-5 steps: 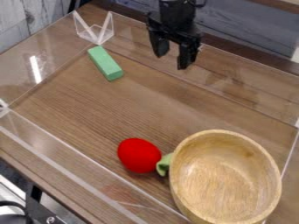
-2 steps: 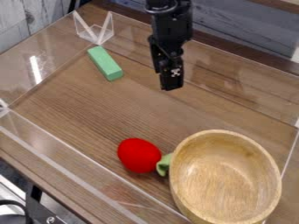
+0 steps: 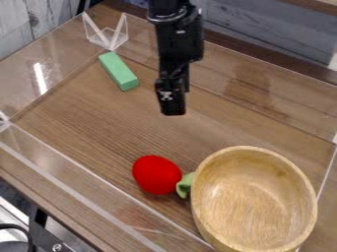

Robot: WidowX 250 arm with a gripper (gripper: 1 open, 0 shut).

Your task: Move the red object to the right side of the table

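Observation:
The red object (image 3: 156,173), a small round toy fruit with a light-green stem pointing right, lies on the wood-grain table (image 3: 250,113) near the front, touching the left side of a wooden bowl. My gripper (image 3: 171,102) hangs pointing down over the middle of the table, behind the red object and well apart from it. It is turned edge-on to the camera, so its dark fingers overlap. It is open and holds nothing.
A round light-wood bowl (image 3: 254,198) sits at the front right. A green rectangular block (image 3: 118,70) lies at the back left. Low clear acrylic walls (image 3: 59,162) edge the table, with a clear folded stand (image 3: 105,34) at the back.
The gripper has come from the back of the table toward the front and slightly left, and has rolled so its two fingers now line up edge-on. The red object, bowl and block stayed put.

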